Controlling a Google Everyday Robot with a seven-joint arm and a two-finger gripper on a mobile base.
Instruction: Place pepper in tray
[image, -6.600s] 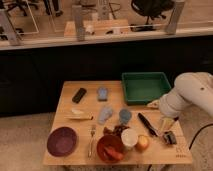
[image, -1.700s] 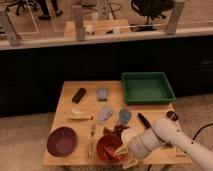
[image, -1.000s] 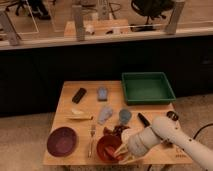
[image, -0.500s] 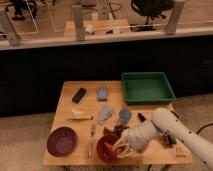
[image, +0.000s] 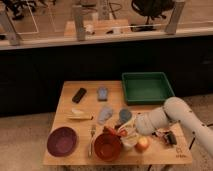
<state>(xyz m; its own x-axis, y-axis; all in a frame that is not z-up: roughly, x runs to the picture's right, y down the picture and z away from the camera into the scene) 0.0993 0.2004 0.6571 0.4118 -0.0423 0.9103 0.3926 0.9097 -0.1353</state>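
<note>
My gripper (image: 121, 133) is at the end of the white arm (image: 170, 116), which reaches in from the right over the front of the table. It is just above the far rim of the reddish-brown bowl (image: 107, 147). It is shut, with a small red-orange pepper (image: 112, 131) showing at its tip, apparently pinched there. The green tray (image: 148, 88) stands at the back right of the table, well apart from the gripper and with nothing visible in it.
A purple plate (image: 62, 141) and a fork (image: 92, 138) lie front left. A round orange fruit (image: 143, 144) and a white cup (image: 128, 143) sit beside the bowl. A blue cup (image: 125, 115), a black object (image: 79, 95) and a yellow item (image: 79, 116) lie mid-table.
The arm came down to the bowl at the table's front. Over the last second the gripper has lifted a little and drawn back towards the right, staying shut.
</note>
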